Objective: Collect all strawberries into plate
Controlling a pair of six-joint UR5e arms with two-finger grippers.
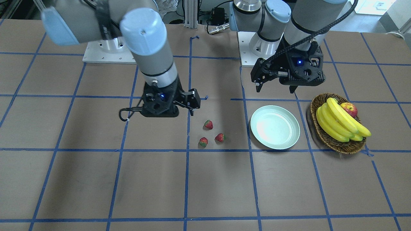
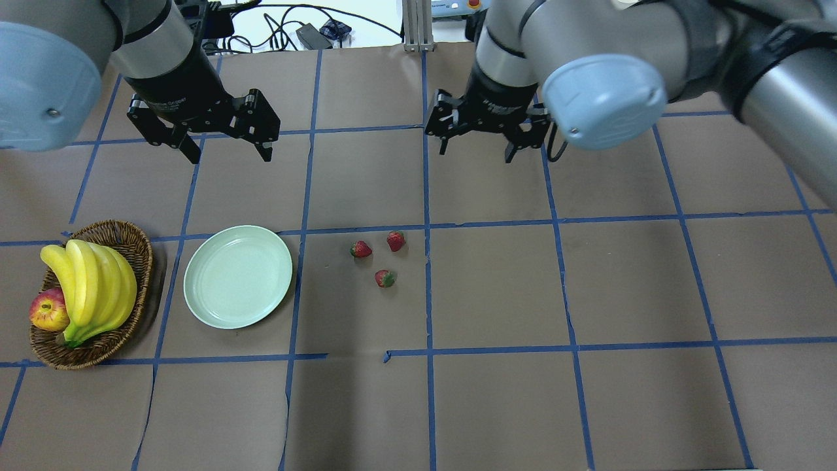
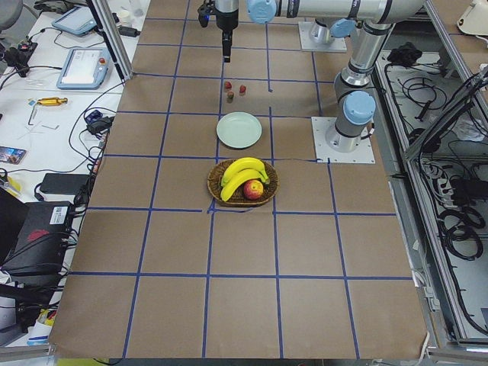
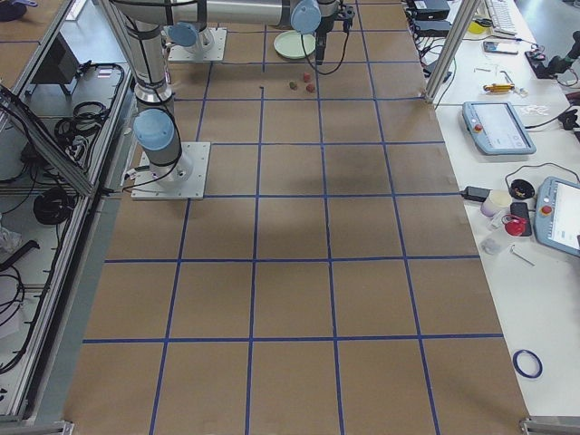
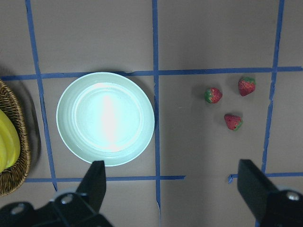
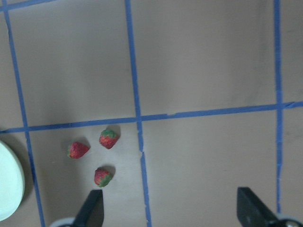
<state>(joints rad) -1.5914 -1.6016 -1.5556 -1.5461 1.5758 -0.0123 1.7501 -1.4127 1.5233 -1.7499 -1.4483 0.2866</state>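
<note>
Three strawberries [image 2: 360, 248] [image 2: 395, 241] [image 2: 384, 278] lie close together on the brown table, to the right of the plate [image 2: 238, 276]. The pale green plate holds nothing. My left gripper [image 2: 230, 154] is open and holds nothing, raised above the table beyond the plate. My right gripper [image 2: 476, 152] is open and holds nothing, raised beyond and to the right of the berries. The left wrist view shows the plate [image 5: 105, 118] and the berries [image 5: 233, 122] beyond its fingers [image 5: 94, 182]. The right wrist view shows the berries [image 6: 102, 176] at lower left.
A brown wicker basket [image 2: 131, 245] with bananas [image 2: 91, 288] and a red-yellow apple [image 2: 49, 309] stands left of the plate. Blue tape lines grid the table.
</note>
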